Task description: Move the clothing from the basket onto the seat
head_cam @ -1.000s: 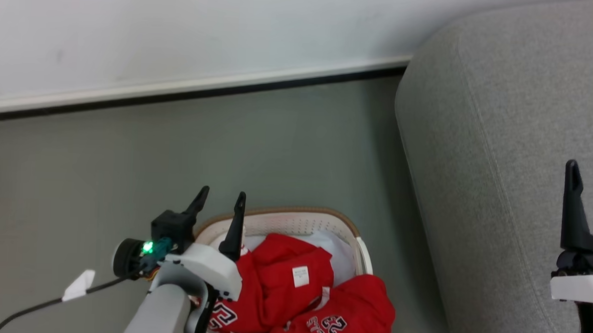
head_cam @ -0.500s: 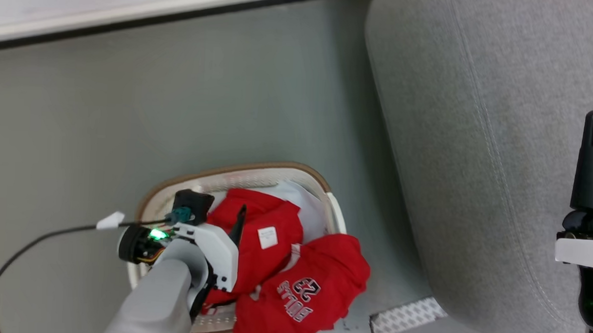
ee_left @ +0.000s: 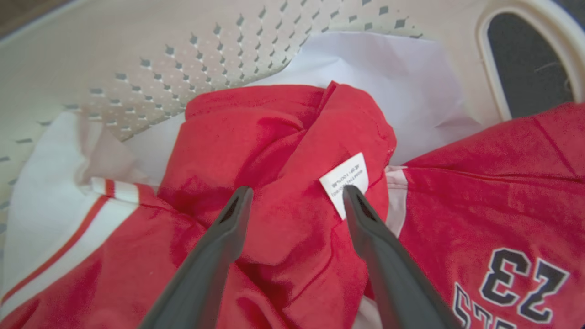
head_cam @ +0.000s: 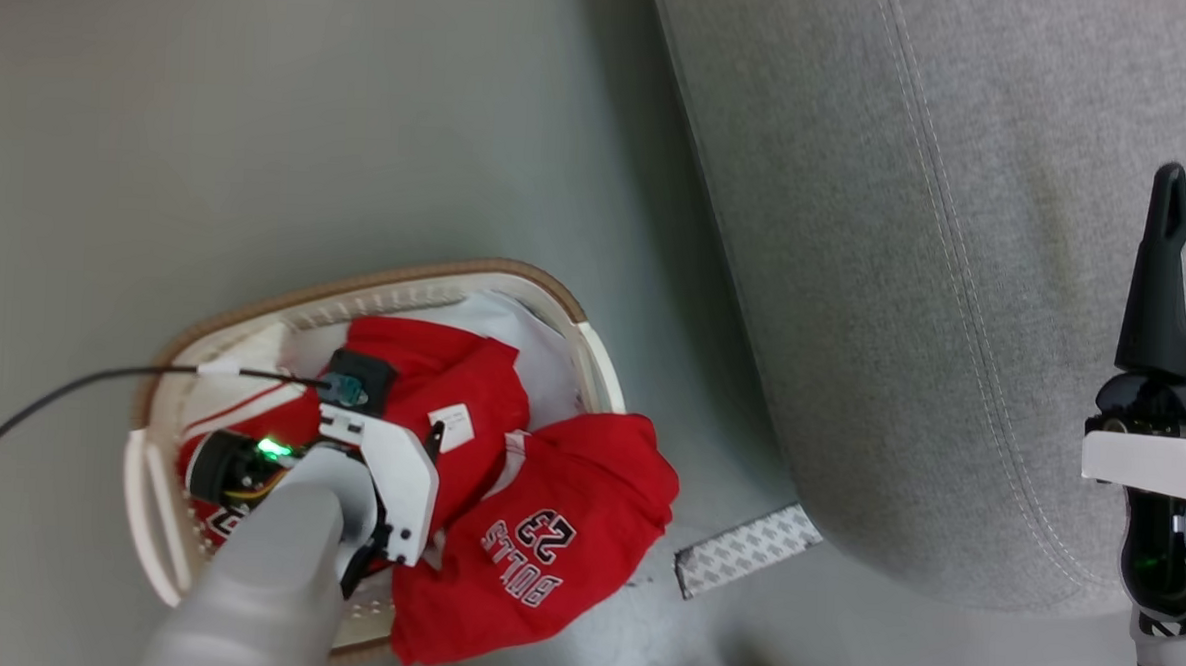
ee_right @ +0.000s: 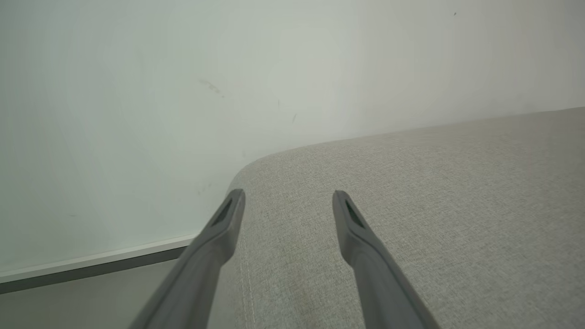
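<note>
Left gripper (ee_left: 297, 191): my jaws spread, astride a red fold of the clothing (ee_left: 274, 137) — nothing pinched.
Right gripper (ee_right: 289, 194): my jaws spread, empty, above the seat (ee_right: 411, 205).
Clothing position: heaped in the basket (ee_left: 183, 55); one jersey (head_cam: 534, 541) drapes over its rim.
Seat position: just beside the basket, on my right.

Bright, soft and even, as if lit from above. Lays a faint shadow on the floor (head_cam: 649, 205) along the seat (head_cam: 955, 289). Sharp across the head view. Blurs the near lengths of the left gripper (ee_left: 297, 189) and right gripper (ee_right: 288, 193) in the wrist views. Bows the basket (ee_left: 137, 68) wall at the wide-angle edge; dims slightly toward the corners.
</note>
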